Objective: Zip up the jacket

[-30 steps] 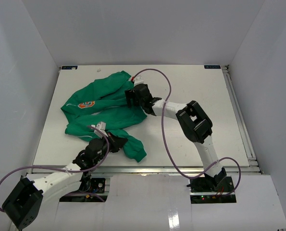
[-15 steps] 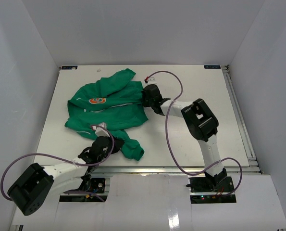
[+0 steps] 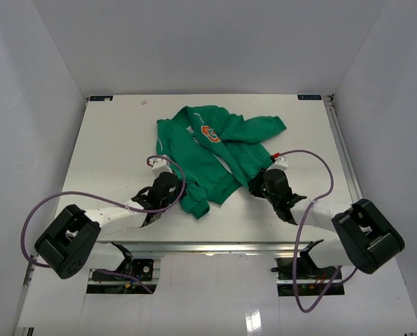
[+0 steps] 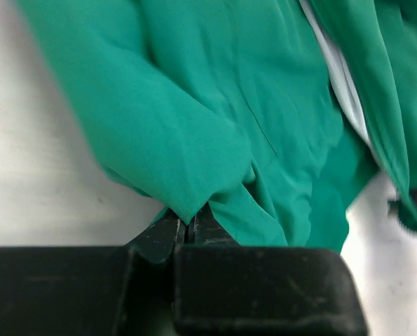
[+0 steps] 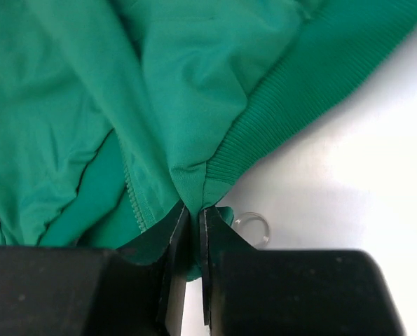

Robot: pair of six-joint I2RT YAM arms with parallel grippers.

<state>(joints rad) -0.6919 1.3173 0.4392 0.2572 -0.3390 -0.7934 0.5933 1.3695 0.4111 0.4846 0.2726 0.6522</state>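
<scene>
The green jacket [image 3: 215, 150] lies crumpled mid-table, its orange emblem [image 3: 210, 133] facing up and one sleeve stretched to the right. My left gripper [image 3: 174, 193] sits low at the jacket's near left edge. In the left wrist view it is [image 4: 187, 227] shut on a fold of green fabric [image 4: 194, 154], with pale lining [image 4: 341, 77] showing further off. My right gripper [image 3: 258, 183] is at the near right edge. Close up it is [image 5: 193, 213] shut on the ribbed hem [image 5: 292, 105], beside a run of zipper teeth [image 5: 133, 203].
A small clear ring [image 5: 254, 227] lies on the white table [image 3: 110, 154] right by my right fingers. Purple cables [image 3: 313, 157] loop over both arms. A metal rail [image 3: 348, 168] runs along the table's right edge, and white walls close in three sides.
The jacket has shifted to the right, turning so the emblem sits mid-table. My right gripper went from open to shut on the hem.
</scene>
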